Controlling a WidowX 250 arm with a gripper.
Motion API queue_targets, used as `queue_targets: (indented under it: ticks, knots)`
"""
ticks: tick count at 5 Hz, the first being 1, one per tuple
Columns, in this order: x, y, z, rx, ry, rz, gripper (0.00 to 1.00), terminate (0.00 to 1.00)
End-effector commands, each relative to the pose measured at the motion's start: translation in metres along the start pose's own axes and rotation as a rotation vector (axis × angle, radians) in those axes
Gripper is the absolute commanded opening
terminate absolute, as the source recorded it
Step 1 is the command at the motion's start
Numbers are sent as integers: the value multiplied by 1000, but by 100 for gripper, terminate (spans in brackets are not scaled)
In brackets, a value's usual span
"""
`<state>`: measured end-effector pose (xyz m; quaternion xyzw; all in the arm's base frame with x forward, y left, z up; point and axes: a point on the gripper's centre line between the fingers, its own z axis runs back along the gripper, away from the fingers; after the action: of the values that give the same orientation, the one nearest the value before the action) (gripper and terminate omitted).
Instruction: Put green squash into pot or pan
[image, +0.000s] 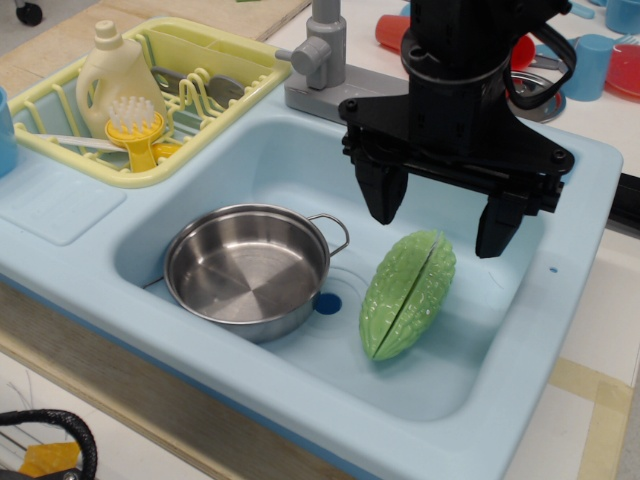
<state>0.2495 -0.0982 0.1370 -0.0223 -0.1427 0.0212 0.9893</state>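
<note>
The green squash (408, 294) lies in the light blue toy sink (520, 330), right of the middle, its groove facing up. The shiny steel pot (247, 268) stands empty in the sink's left part, one wire handle pointing toward the squash. My black gripper (440, 218) hangs open just above the squash's far end, one finger (381, 192) to its left and one finger (497, 226) to its right. It holds nothing.
A yellow dish rack (225, 55) with a cream bottle (113, 80) and a yellow brush (138, 130) sits at the back left. A grey faucet (322, 55) stands behind the sink. Red and blue cups (590, 62) stand at the back right.
</note>
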Motion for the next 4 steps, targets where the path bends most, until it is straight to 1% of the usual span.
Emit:
queue_targets:
  ticks: [1, 2, 3, 4]
  knots:
    - [0, 0, 0, 0, 0, 0, 100, 0]
    - [-9, 5, -21, -27, 20, 40, 100, 0]
    - [-8, 5, -40, -54, 82, 30, 100, 0]
    - [-7, 3, -54, -70, 130, 33, 100, 0]
